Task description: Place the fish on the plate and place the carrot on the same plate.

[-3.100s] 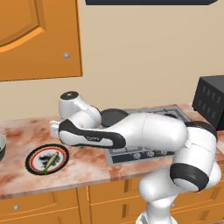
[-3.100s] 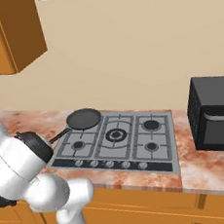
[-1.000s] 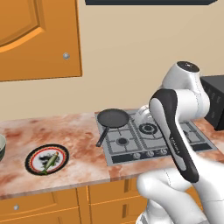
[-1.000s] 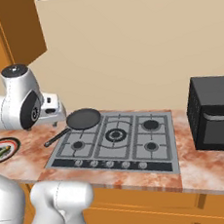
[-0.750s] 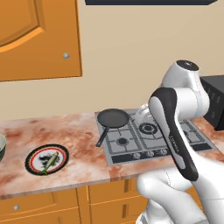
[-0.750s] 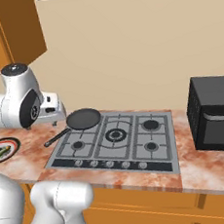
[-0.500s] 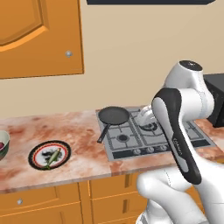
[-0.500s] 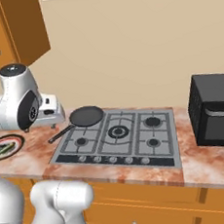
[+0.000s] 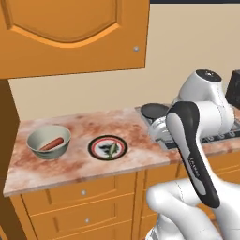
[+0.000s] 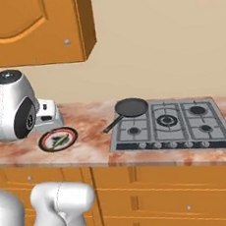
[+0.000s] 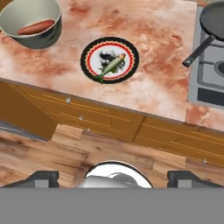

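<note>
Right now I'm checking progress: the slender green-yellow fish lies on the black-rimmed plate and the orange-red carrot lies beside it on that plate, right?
Not quite. The slender green-yellow fish does lie on the black-rimmed plate, but the orange-red carrot lies in the grey-green bowl, as the hand view shows.

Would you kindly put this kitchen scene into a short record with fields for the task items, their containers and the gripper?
fish: slender green-yellow fish lying on the plate's white centre
plate: round black-rimmed plate with red ring on the marble counter, between bowl and hob
carrot: orange-red tapered carrot lying inside the bowl, not on the plate
bowl: grey-green bowl at the counter's end
pan: black frying pan on the hob's back-left corner
gripper: two-finger gripper open, empty, raised above the cabinet fronts
</note>
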Controlling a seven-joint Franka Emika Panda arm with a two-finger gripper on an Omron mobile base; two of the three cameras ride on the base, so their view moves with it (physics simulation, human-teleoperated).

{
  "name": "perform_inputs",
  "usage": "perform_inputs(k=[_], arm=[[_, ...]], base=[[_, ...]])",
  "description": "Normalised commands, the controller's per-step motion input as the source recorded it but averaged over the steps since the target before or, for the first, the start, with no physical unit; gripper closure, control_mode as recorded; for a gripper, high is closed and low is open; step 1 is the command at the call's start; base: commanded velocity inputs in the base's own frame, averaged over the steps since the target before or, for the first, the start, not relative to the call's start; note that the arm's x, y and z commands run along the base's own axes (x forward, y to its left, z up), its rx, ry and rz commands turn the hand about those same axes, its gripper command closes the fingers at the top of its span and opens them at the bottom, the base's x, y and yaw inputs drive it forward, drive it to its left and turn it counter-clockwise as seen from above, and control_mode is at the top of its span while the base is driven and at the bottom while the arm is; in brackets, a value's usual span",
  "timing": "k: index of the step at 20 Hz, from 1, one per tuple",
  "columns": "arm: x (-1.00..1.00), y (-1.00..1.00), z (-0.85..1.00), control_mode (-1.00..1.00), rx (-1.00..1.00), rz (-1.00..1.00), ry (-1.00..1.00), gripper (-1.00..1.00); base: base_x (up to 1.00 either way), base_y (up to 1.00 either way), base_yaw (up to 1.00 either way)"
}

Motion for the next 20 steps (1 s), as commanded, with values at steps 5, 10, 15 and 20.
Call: perform_inputs(k=[5, 10, 15, 20], arm=[[0.00, 0.00, 0.00, 1.00, 0.00, 0.00, 0.00, -1.00], [0.00, 0.00, 0.00, 1.00, 0.00, 0.00, 0.00, -1.00], [0.00, 0.00, 0.00, 1.00, 0.00, 0.00, 0.00, -1.00], [0.00, 0.00, 0.00, 1.00, 0.00, 0.00, 0.00, -1.00]], base=[[0.07, 0.89, -0.11], [0.34, 0.19, 0.17], [0.32, 0.00, 0.35], [0.57, 0.16, 0.45]])
